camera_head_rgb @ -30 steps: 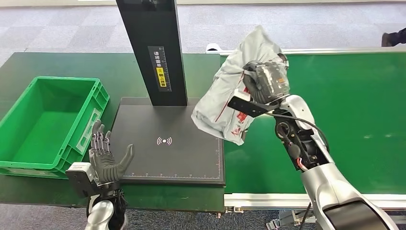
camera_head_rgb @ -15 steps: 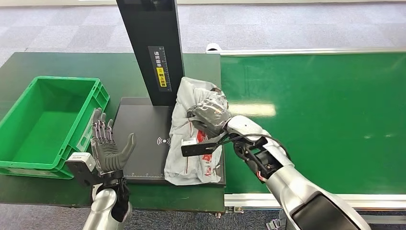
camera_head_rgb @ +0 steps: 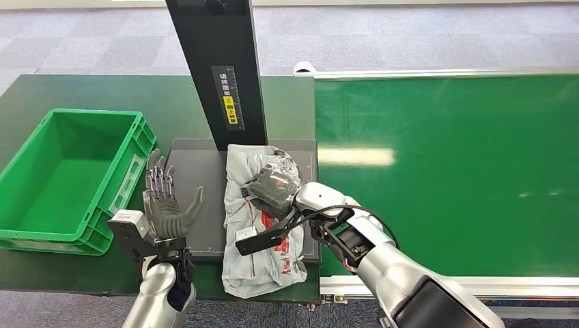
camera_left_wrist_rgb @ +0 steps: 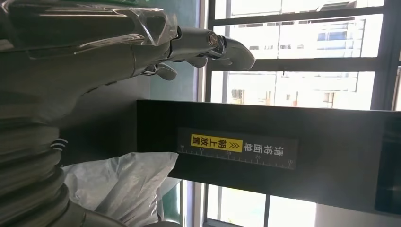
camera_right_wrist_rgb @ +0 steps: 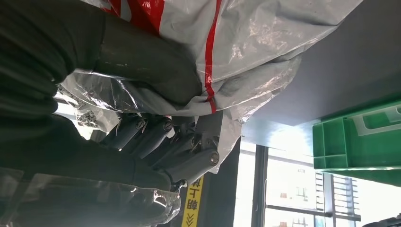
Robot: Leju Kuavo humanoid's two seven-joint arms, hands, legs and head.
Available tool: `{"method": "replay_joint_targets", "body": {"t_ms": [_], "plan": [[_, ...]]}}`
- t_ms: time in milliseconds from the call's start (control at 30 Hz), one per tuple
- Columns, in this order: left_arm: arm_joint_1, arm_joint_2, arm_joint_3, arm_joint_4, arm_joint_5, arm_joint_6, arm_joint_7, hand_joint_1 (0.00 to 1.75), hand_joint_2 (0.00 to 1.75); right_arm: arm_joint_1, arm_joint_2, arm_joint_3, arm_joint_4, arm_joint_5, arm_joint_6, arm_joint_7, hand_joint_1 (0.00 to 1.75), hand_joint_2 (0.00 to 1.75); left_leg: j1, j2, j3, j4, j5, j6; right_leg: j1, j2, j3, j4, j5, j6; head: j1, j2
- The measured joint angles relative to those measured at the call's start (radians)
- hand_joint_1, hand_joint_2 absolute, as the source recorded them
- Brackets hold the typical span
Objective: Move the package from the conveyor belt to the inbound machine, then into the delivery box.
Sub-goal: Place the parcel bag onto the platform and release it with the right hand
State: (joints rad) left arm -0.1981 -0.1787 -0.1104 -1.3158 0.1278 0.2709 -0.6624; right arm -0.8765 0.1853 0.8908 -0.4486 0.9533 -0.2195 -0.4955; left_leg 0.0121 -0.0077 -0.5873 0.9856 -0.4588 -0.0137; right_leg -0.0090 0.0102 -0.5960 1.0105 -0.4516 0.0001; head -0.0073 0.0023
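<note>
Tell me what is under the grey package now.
The grey package lies on the black scanner platform of the inbound machine, its lower end hanging over the front edge. The right hand grips it from above. The platform's wireless symbol is covered.

package on the inbound machine, between box and belt
the package [camera_head_rgb: 263,232] lies on the inbound machine [camera_head_rgb: 198,198] platform, before its upright post, under the right robot hand [camera_head_rgb: 273,186]. the delivery box [camera_head_rgb: 65,178] sits left of the machine on the table [camera_head_rgb: 171,102]; the conveyor belt [camera_head_rgb: 450,171] runs right. the left robot hand [camera_head_rgb: 164,208] stands between box and package.
</note>
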Motion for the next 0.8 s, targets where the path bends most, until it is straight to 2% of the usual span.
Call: {"method": "replay_joint_targets", "body": {"t_ms": [167,267,300,400,433,633,800], "plan": [[-0.008,0.000,-0.013,0.010,0.007,-0.002,0.000,0.00,1.75,-0.003,0.013,0.011,0.023,0.007,0.000,0.012,1.75,1.75,0.000,0.000,0.000,0.000,0.000,0.000,0.000,0.000,0.000,0.000,0.000,0.000,0.000,0.000],[-0.017,-0.003,-0.024,0.020,0.009,-0.006,0.000,0.00,1.75,-0.006,0.027,0.020,0.046,0.016,-0.001,0.050,1.75,1.75,0.000,0.000,0.000,0.000,0.000,0.000,0.000,0.000,0.000,0.000,0.000,0.000,0.000,0.000],[-0.020,-0.005,-0.028,0.024,0.009,-0.008,0.000,0.00,1.75,-0.007,0.030,0.021,0.055,0.017,-0.004,0.071,1.62,1.75,0.000,0.000,0.000,0.000,0.000,0.000,0.000,0.000,0.000,0.000,0.000,0.000,0.000,0.000],[-0.028,-0.008,-0.041,0.036,0.010,-0.018,0.001,0.00,1.75,-0.016,0.035,0.023,0.078,0.011,-0.010,0.136,0.32,1.75,0.000,0.000,0.000,0.000,0.000,0.000,0.000,0.000,0.000,0.000,0.000,0.000,0.000,0.000],[-0.030,-0.009,-0.044,0.040,0.010,-0.023,0.001,0.00,1.75,-0.020,0.034,0.021,0.084,0.006,-0.010,0.155,0.01,1.75,0.000,0.000,0.000,0.000,0.000,0.000,0.000,0.000,0.000,0.000,0.000,0.000,0.000,0.000],[-0.048,-0.016,-0.063,0.071,0.010,-0.043,0.003,0.00,1.75,-0.051,0.027,0.000,0.115,-0.015,-0.027,0.233,0.00,1.75,0.000,0.000,0.000,0.000,0.000,0.000,0.000,0.000,0.000,0.000,0.000,0.000,0.000,0.000],[-0.058,-0.017,-0.069,0.089,0.010,-0.049,0.003,0.00,1.75,-0.058,0.014,-0.039,0.127,-0.033,-0.095,0.233,0.00,1.75,0.000,0.000,0.000,0.000,0.000,0.000,0.000,0.000,0.000,0.000,0.000,0.000,0.000,0.000]]}}
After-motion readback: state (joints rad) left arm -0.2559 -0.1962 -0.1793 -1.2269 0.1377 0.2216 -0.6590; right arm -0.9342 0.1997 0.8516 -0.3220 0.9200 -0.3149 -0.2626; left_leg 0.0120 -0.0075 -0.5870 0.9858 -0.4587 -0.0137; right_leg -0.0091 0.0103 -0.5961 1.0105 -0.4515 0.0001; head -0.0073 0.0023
